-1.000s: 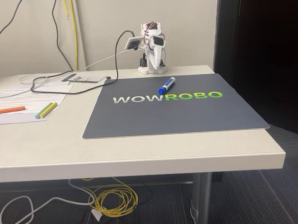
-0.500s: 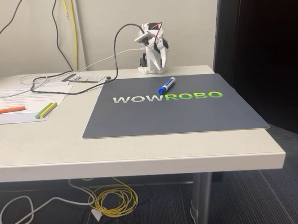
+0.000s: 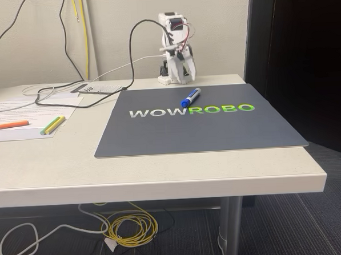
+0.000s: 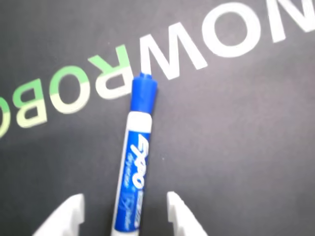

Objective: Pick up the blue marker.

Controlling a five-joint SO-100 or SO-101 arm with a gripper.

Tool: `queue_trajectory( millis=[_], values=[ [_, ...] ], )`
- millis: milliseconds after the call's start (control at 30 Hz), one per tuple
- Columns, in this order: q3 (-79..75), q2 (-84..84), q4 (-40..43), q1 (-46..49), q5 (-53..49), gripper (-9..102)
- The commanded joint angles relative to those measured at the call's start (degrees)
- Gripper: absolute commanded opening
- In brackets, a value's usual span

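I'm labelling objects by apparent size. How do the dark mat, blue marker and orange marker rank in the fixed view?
1. Dark mat, largest.
2-3. Orange marker and blue marker: similar; the orange one lies nearer, so unranked.

My gripper (image 4: 123, 209) has plain white fingers (image 4: 179, 214). The blue marker (image 4: 135, 152) has a deep blue cap and a white barrel printed with blue lettering. The mat (image 3: 216, 128) is dark slate grey, lettered in white and lime green. On the off-white table (image 3: 161, 173) I see an orange marker (image 3: 9, 124) and a green and a yellow one (image 3: 52, 125) on white papers (image 3: 20, 107).
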Motion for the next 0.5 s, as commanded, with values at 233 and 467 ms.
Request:
queue_trajectory(
  millis=[233, 467],
  values=[
    [-9.23, -20.83, -4.48, 1.14, 0.26, 33],
    [-10.81, -30.41, -9.4, 0.53, 0.0, 37]
  ],
)
